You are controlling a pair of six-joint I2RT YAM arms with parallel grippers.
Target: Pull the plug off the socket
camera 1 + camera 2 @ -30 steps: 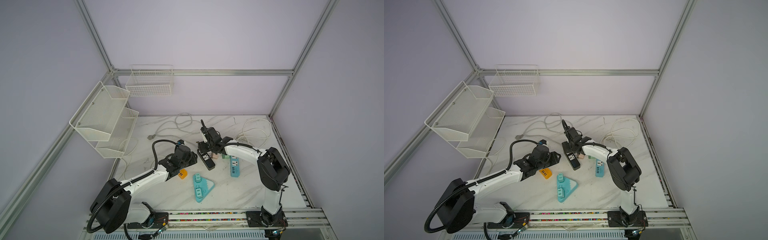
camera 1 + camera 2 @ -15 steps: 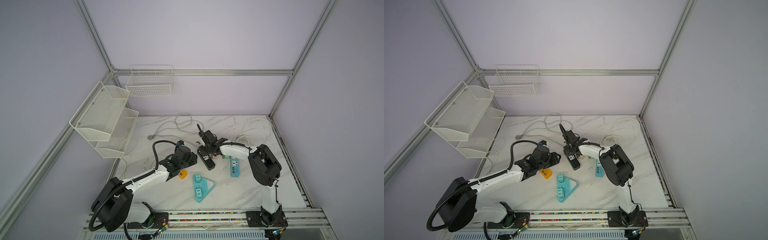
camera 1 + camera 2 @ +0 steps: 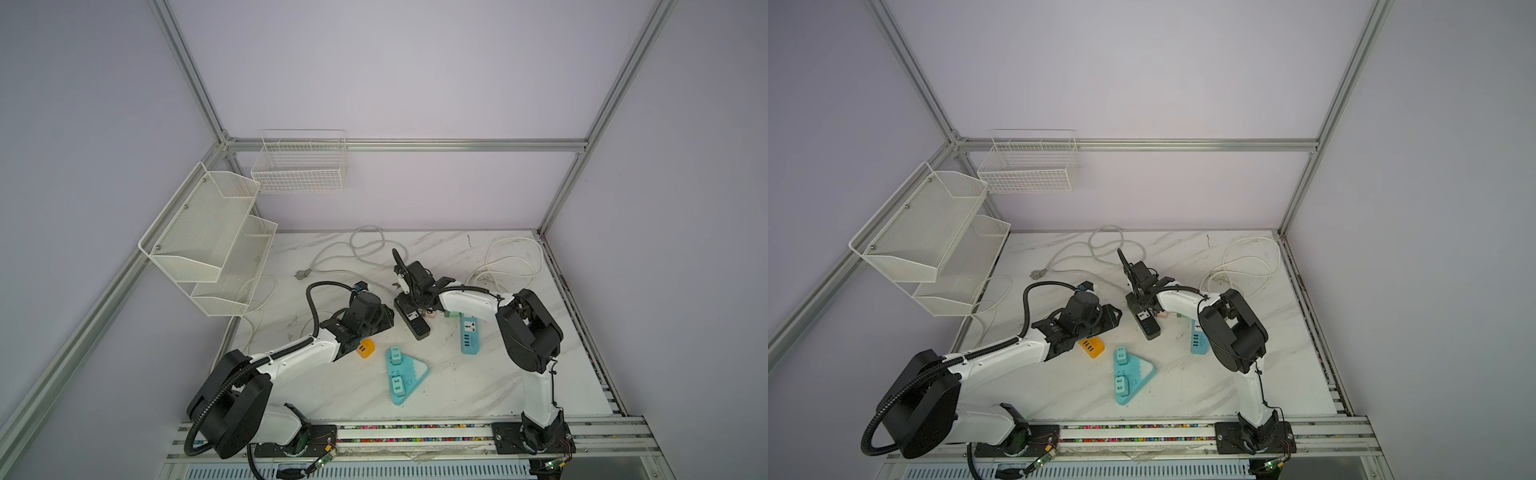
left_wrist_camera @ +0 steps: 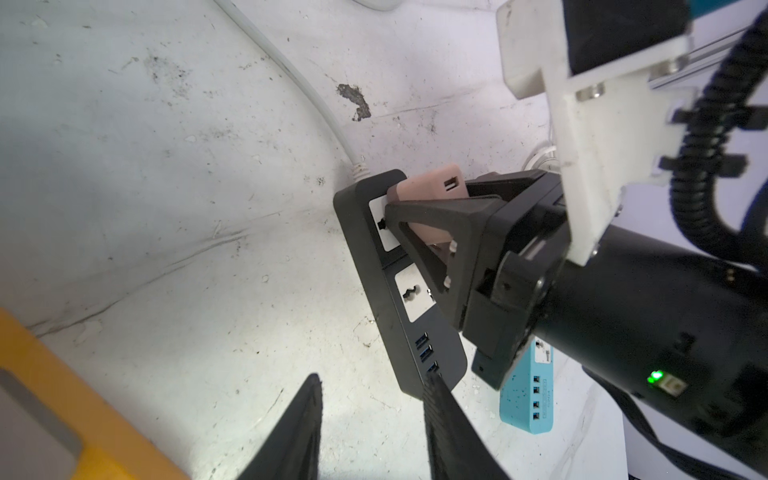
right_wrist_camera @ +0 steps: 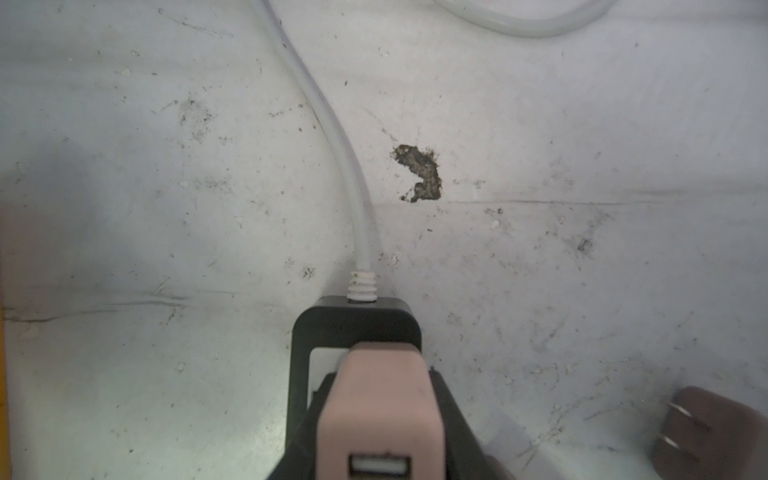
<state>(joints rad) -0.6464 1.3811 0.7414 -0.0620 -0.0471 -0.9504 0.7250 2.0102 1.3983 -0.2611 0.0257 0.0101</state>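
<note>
Grasp step: right gripper (image 4: 419, 203) jaws pinched the pink boxy USB plug (image 5: 384, 395), seated in the far socket (image 4: 380, 237) of the black plastic power strip (image 3: 415, 322) mid-table; left gripper (image 4: 374, 386) spread, empty — next needed a straight upward pull.

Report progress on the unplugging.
Done: right gripper is shut on the pink plug. In hand: that grip; the plug looks still seated in the black strip. Remaining: pull it free. The left gripper sits open by the strip's end.
</note>
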